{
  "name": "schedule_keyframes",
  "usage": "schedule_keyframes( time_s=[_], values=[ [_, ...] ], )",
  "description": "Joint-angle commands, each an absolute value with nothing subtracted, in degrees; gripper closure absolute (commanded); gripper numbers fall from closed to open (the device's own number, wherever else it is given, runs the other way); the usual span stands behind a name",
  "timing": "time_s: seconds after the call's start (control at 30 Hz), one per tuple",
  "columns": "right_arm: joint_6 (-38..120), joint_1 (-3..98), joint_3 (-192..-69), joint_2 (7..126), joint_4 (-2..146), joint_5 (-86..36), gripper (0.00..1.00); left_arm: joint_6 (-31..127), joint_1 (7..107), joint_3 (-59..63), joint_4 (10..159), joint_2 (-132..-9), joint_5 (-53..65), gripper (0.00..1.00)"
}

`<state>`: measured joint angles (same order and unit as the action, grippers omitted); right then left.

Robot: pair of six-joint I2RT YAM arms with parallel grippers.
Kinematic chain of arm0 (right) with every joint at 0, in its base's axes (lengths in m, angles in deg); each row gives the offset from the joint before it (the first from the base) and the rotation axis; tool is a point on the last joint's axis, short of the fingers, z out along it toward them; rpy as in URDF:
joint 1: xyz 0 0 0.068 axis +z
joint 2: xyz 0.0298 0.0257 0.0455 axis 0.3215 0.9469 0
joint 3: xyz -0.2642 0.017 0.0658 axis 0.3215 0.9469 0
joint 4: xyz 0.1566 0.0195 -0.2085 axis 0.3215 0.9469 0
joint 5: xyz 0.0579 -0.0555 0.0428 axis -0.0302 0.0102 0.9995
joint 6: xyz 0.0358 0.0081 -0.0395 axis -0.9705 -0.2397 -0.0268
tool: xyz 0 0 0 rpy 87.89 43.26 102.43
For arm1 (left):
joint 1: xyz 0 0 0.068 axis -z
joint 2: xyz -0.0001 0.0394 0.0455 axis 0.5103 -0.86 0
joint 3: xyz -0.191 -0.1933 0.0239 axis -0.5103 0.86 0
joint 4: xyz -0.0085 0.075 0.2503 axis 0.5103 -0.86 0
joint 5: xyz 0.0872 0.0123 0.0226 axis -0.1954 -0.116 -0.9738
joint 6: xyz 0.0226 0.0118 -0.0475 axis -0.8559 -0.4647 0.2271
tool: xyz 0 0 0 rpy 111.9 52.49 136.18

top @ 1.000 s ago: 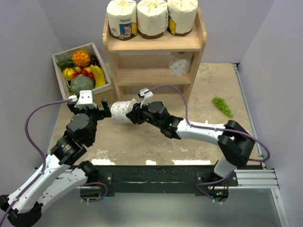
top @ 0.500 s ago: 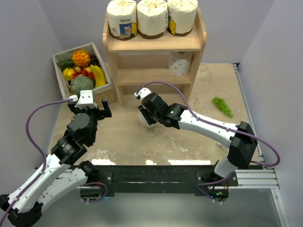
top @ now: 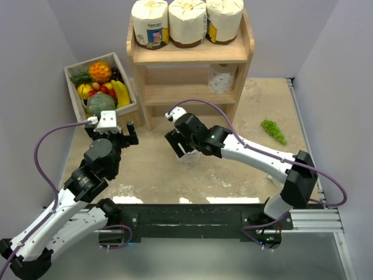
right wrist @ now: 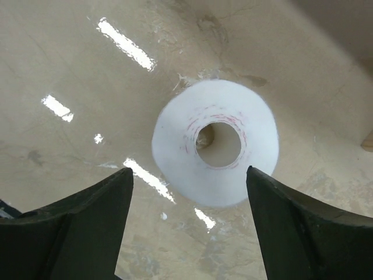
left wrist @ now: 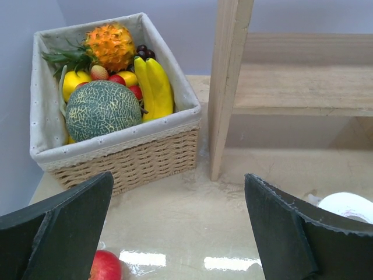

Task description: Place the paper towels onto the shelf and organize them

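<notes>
Plainly, the shelf [top: 175, 56] stood at the far side, with three cream-wrapped rolls [top: 187, 22] in a row on its top board and one dotted roll [top: 222, 79] at the right of the tier below. Another small white roll [right wrist: 175, 146] stood on end on the table [top: 151, 175], near the shelf's foot and directly under my right gripper [top: 185, 147], whose jaws were spread and clear of it on either side. My left gripper [top: 112, 137] hung wide and empty near the fruit basket [top: 129, 116]. I judged the roll light, soft and easily crushed. A gentle pinch across its sides, midway up, would suit it.
</notes>
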<state>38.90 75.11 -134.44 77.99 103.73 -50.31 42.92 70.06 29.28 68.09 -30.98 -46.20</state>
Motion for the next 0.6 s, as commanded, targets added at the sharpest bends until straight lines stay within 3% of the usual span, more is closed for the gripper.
schedule_keyframes(
  time_s=[0.0, 0.4, 0.57],
  values=[
    [35.8, 75.4, -134.3, 70.3, 102.0, -49.8, 0.17, 43.6, 69.9, 28.9, 70.2, -32.4, -44.2, 0.00],
    [27.3, 75.5, -122.1, 47.5, 105.3, -51.1, 0.15, 40.9, 72.3, 16.7, 63.3, -56.3, -21.9, 0.10],
    [22.7, 75.4, -118.0, 34.0, 107.1, -57.8, 0.15, 30.6, 77.2, 15.6, 64.4, -62.0, -13.9, 0.10]
  ],
)
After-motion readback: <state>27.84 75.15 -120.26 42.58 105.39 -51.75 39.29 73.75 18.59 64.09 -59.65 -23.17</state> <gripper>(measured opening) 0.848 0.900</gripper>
